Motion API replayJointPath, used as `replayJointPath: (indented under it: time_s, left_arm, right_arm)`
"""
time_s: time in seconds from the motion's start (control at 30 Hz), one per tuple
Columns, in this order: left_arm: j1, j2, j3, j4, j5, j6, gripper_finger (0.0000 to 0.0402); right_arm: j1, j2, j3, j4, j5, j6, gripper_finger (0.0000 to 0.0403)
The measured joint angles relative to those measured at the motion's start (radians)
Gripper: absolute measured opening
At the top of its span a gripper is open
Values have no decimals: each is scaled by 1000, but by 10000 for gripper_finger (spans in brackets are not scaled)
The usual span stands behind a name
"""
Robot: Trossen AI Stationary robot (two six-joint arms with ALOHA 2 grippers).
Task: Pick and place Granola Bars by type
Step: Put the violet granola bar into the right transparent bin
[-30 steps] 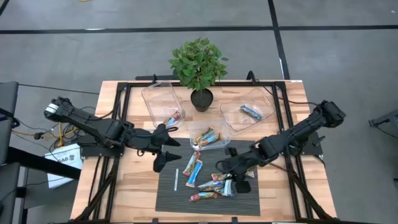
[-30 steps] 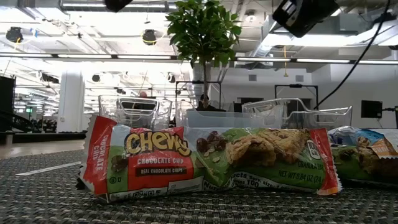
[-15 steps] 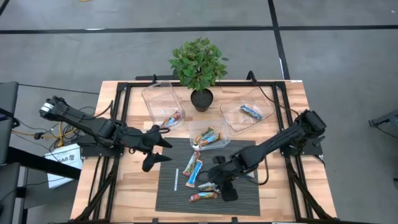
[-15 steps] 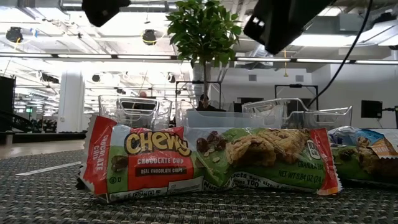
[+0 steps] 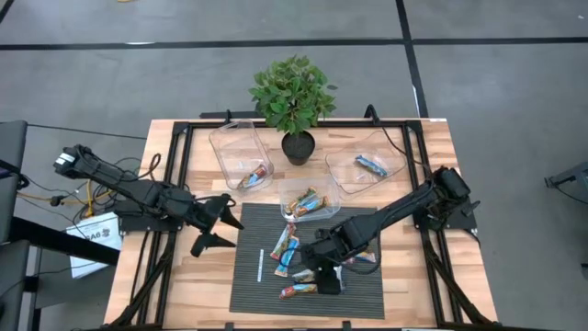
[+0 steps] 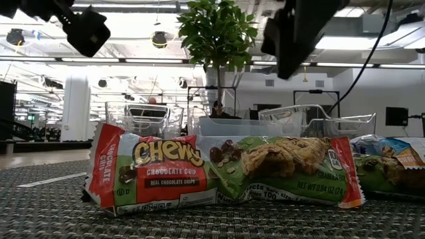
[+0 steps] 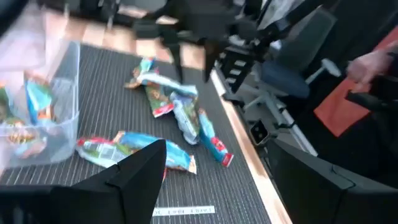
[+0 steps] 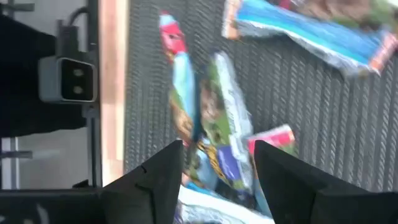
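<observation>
The wooden surface (image 5: pixel 175 285) carries a dark ribbed mat (image 5: pixel 367 299), with three clear bins (image 5: pixel 241 140) and a potted plant (image 5: pixel 292 92) lying beyond the right gripper (image 5: pixel 323 274), farther up the surface. Each bin already holds one or more of the Granola Bars (image 5: pixel 285 255); the rest are loose on the mat.

The right gripper hangs low over a small cluster of bars, its fingers (image 8: pixel 155 180) spread, straddling a green-and-blue wrapper (image 8: pixel 224 134) that lies directly beneath them, with a red-tipped bar (image 8: pixel 177 81) just beside it. Nothing is pinched yet. To do this pick well, I judge it should centre on one wrapper only, with the fingers across the bar's narrow width, and press down enough to catch the flat foil without dragging its overlapping neighbours along. Slippery wrappers may slide out, so closing squarely matters.

The left gripper (image 5: pixel 210 225) waits off the mat's edge, well apart from the bars, fingers spread and empty.

A thin white stick (image 5: pixel 261 265) lies on the mat beside two bars.
</observation>
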Motion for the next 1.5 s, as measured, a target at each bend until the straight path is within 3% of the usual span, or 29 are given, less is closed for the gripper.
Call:
replayJointPath:
  time_s: [0.3, 0.57, 0.77, 1.07, 1.5]
  left_arm:
    - [0, -127, -139, 30, -56, 170, 274]
    - [0, -213, -321, 180, -53, 222, 274]
    - [0, -297, -394, 175, -53, 222, 274]
    - [0, -417, -400, -32, -54, 230, 274]
    - [0, -390, -397, -50, -58, 256, 274]
  right_arm:
    - [-33, -5, 0, -12, -152, 41, 182]
    - [-44, -5, 0, -13, -155, 74, 182]
    - [-44, -5, 0, -13, -154, 84, 182]
    - [-44, -5, 0, -15, -147, 82, 182]
    - [-44, -5, -1, -4, -147, 82, 182]
